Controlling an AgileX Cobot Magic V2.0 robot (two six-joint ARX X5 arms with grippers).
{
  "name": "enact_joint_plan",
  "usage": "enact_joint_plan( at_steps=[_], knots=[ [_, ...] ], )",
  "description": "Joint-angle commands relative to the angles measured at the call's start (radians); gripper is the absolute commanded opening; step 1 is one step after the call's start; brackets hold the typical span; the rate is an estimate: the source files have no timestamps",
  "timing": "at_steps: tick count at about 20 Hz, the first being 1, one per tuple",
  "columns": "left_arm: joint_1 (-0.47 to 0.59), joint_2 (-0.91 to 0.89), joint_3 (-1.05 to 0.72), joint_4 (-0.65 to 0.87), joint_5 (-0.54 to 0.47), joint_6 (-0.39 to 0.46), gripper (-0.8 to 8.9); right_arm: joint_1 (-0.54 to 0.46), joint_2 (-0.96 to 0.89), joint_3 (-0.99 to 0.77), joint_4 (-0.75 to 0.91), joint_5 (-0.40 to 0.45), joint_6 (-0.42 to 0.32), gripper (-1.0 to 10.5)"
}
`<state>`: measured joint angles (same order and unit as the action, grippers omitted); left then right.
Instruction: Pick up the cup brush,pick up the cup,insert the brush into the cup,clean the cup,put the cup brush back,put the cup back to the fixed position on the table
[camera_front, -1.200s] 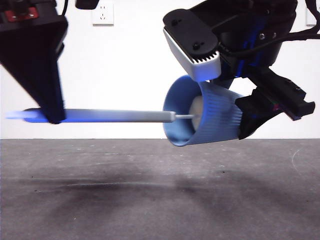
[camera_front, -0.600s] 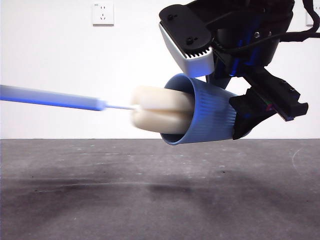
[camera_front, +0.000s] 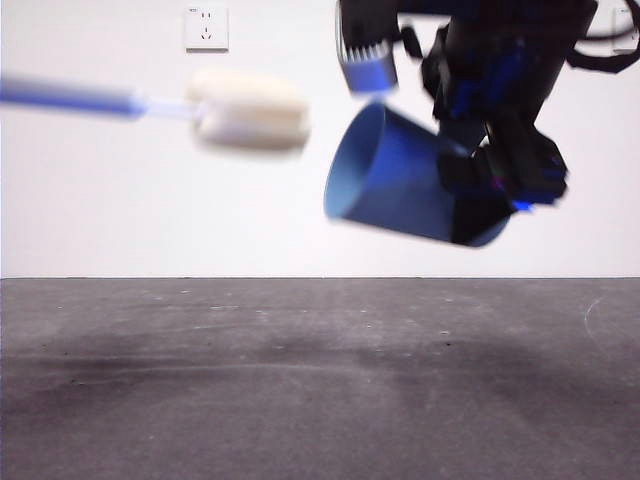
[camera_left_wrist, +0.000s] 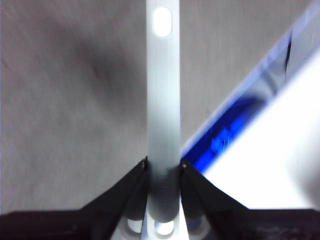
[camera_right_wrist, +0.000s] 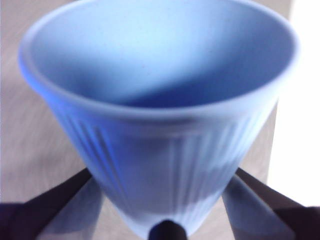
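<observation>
The dark grey counter (camera_front: 320, 380) lies bare below both arms. Above it, the right end effector (camera_front: 480, 195) is clamped on the blue cup's (camera_front: 395, 180) base, mouth tilted sideways toward the brush. The left end effector (camera_left_wrist: 162, 167) pinches the cup brush (camera_front: 245, 108) by its grey handle; the sponge head hangs just outside the cup.

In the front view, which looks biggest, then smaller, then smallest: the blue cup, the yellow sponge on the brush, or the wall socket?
1. The cup looks biggest.
2. The sponge head of the cup brush is next, though blurred.
3. The wall socket looks smallest; it is farther away, so its real size is unsure.
</observation>
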<state>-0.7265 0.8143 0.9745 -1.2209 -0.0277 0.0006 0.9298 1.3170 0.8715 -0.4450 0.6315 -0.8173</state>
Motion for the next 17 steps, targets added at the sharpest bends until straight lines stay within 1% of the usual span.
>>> enact_joint_plan(
  at_steps=[1, 2, 3, 4, 6, 8, 10, 11, 13, 15, 17],
  knots=[
    [0.003, 0.010, -0.002, 0.116, -0.034, -0.151, -0.09, -0.008, -0.059, 0.004, 0.013, -0.001, 0.287, -0.2],
    [0.003, 0.020, -0.003, 0.176, -0.053, -0.199, -0.09, -0.011, -0.098, 0.004, 0.018, -0.005, 0.381, -0.2],
    [0.006, 0.031, -0.008, 0.224, -0.066, -0.229, -0.09, -0.013, -0.136, 0.004, 0.021, -0.011, 0.459, -0.2],
    [0.014, 0.044, -0.013, 0.274, -0.085, -0.246, -0.09, -0.014, -0.184, 0.004, 0.025, -0.038, 0.541, -0.2],
    [0.047, 0.074, -0.026, 0.345, -0.101, -0.277, -0.09, -0.014, -0.277, 0.004, 0.034, -0.068, 0.658, -0.2],
    [0.082, 0.100, -0.065, 0.449, -0.071, -0.325, -0.09, -0.014, -0.362, 0.004, 0.050, -0.081, 0.711, -0.2],
    [0.112, 0.129, -0.109, 0.575, 0.003, -0.383, -0.09, -0.014, -0.432, 0.004, 0.068, -0.087, 0.740, -0.2],
    [0.117, 0.146, -0.124, 0.622, 0.010, -0.403, -0.09, -0.014, -0.456, 0.004, 0.072, -0.104, 0.744, -0.2],
    [0.117, 0.203, -0.138, 0.672, 0.008, -0.428, -0.09, -0.014, -0.489, 0.004, 0.073, -0.137, 0.768, -0.2],
    [0.117, 0.276, -0.138, 0.706, 0.003, -0.457, -0.09, -0.014, -0.500, 0.004, 0.074, -0.136, 0.769, -0.2],
    [0.116, 0.354, -0.138, 0.752, 0.030, -0.492, -0.09, -0.014, -0.499, 0.004, 0.074, -0.136, 0.769, -0.2]
  ],
)
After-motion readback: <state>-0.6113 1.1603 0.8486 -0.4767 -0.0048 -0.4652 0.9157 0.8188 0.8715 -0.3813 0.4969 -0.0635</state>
